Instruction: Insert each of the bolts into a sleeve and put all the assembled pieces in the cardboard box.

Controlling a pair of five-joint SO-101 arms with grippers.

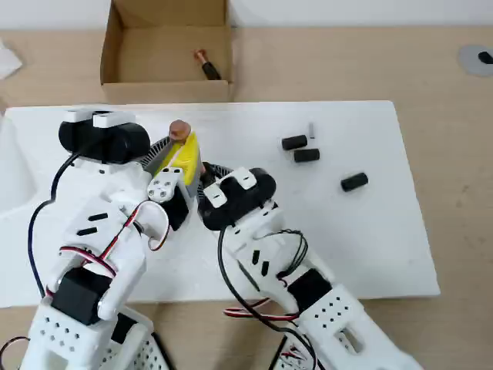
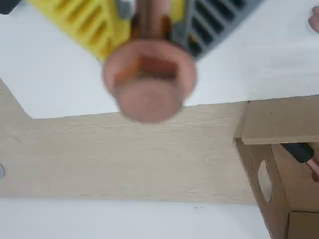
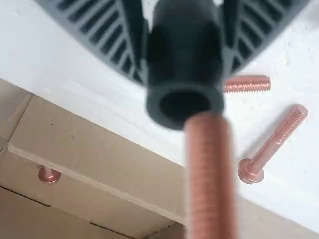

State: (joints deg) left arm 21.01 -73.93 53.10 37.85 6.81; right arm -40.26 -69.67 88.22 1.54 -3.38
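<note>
Copper bolt (image 2: pixel 149 79): flanged hex head, threaded shank (image 3: pixel 209 174); clamped in L jaws (yellow + grey), over white board (image 1: pixel 370 231) nr cardboard box (image 1: pixel 166 91). Black sleeve (image 3: pixel 184 84), bore open, gripped by R jaws; shank tip at its mouth, entry cannot be told. L arm (image 1: pixel 100 231) & R arm (image 1: pixel 262 239) converge mid-board, wrists side by side. One assembled piece (image 1: pixel 206 65) in box; 3 loose sleeves (image 1: pixel 306 155) on board.
</note>
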